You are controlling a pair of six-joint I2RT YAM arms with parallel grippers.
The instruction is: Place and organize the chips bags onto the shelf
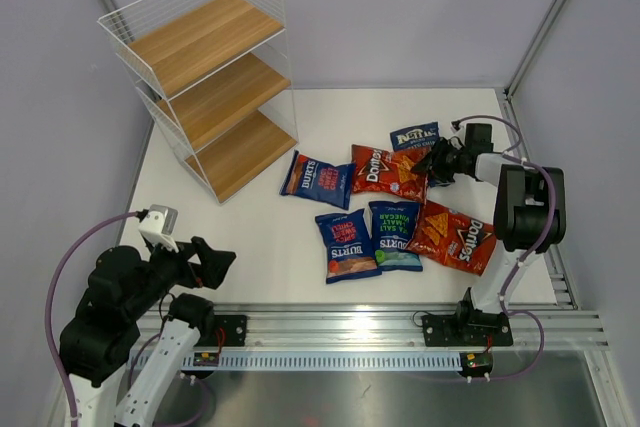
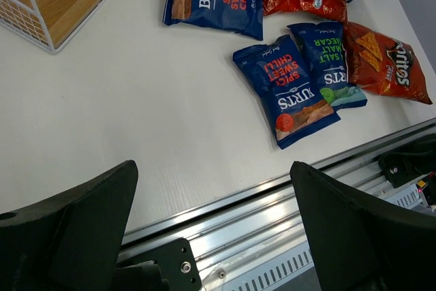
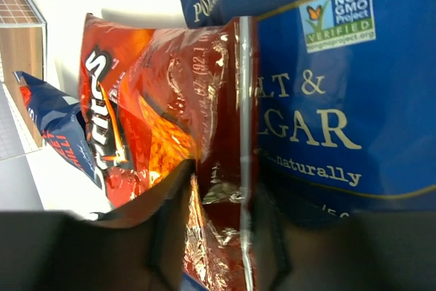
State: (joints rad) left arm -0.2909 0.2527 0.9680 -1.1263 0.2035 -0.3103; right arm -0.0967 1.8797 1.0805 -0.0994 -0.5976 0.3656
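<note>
Right pincer [image 3: 218, 236] straddles the end seam of the red bag [image 3: 150, 120], likely because that flat edge is easiest to pinch, can't tell if it's clamped; left pincer [image 2: 212, 192] hangs wide open, all six bags [image 1: 346, 245] on the table [image 1: 250, 237], none on the shelf [image 1: 205, 77].

shelf [image 1: 205, 72] stood far left on table [image 1: 250, 237] | mid-right lay Kettle bag [image 1: 415, 135] farthest, far Doritos bag [image 1: 388, 171], far Burts bag [image 1: 317, 179], two near Burts bags [image 1: 347, 244], near Doritos bag [image 1: 452, 236] | right gripper [image 1: 432, 165] at far Doritos bag's right edge | left gripper [image 1: 215, 262] hovered near left
</note>
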